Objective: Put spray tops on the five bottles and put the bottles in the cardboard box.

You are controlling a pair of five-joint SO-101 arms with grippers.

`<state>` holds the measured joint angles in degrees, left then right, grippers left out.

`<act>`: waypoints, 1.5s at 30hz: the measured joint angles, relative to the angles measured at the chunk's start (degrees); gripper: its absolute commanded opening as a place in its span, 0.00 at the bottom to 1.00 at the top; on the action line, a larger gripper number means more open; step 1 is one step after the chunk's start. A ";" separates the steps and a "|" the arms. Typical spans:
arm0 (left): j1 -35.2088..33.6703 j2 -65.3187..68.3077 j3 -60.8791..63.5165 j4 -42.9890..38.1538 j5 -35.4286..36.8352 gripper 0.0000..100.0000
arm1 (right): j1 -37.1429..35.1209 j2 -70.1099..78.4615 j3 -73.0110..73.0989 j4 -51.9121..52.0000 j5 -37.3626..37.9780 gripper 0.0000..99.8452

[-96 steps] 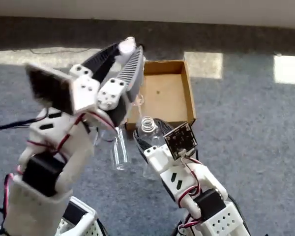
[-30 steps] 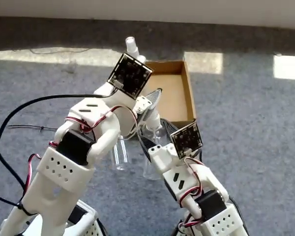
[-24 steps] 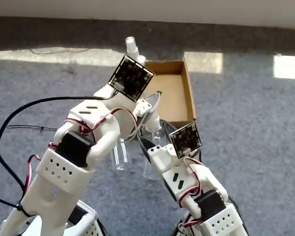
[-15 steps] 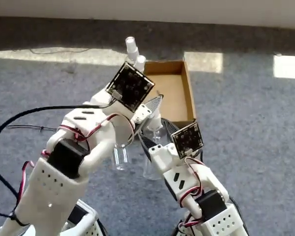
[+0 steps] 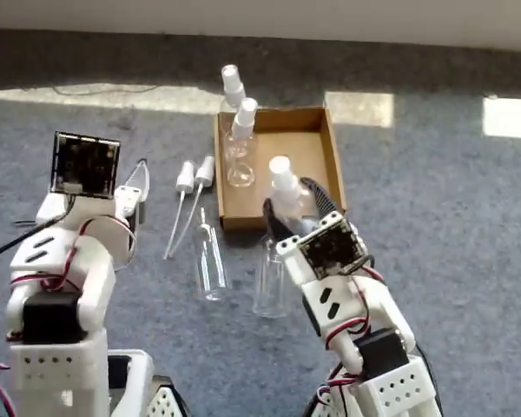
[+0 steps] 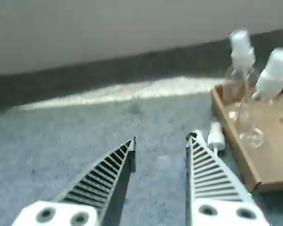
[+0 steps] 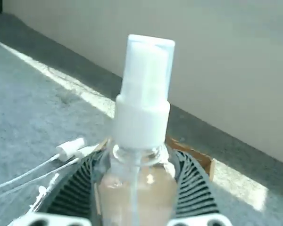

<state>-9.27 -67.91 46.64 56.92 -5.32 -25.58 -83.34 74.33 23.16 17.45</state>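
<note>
Right wrist view showed the right gripper (image 7: 141, 162) clamped around a capped bottle (image 7: 141, 117), the bottle's base cut off at the frame edge. High view placed that bottle at the near edge of the cardboard box (image 5: 334, 161), and an uncapped bottle (image 5: 269, 282) on the carpet (image 5: 434, 243) was partly hidden by the right arm. Left wrist view showed the left gripper (image 6: 162, 139) spread wide and empty, with two more capped bottles (image 6: 269, 80) standing in the box and a loose spray top (image 6: 216, 137) just beside it.
</note>
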 measured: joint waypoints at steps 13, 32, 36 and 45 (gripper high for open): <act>-6.95 0.00 25.85 -18.90 5.63 0.17 | -1.05 50.55 -29.54 -9.05 -5.98 0.00; -6.33 0.00 26.46 -20.04 5.63 0.17 | -3.60 59.96 -15.03 -52.13 -18.37 0.00; -6.33 0.00 26.46 -20.04 5.63 0.17 | -3.60 59.96 -12.84 -53.27 -18.37 0.00; -5.98 0.00 26.46 -20.04 5.63 0.17 | -3.60 59.96 -12.84 -53.36 -18.37 0.00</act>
<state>-15.25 -67.91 73.10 36.88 0.31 -29.19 -23.38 61.49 -30.20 -0.92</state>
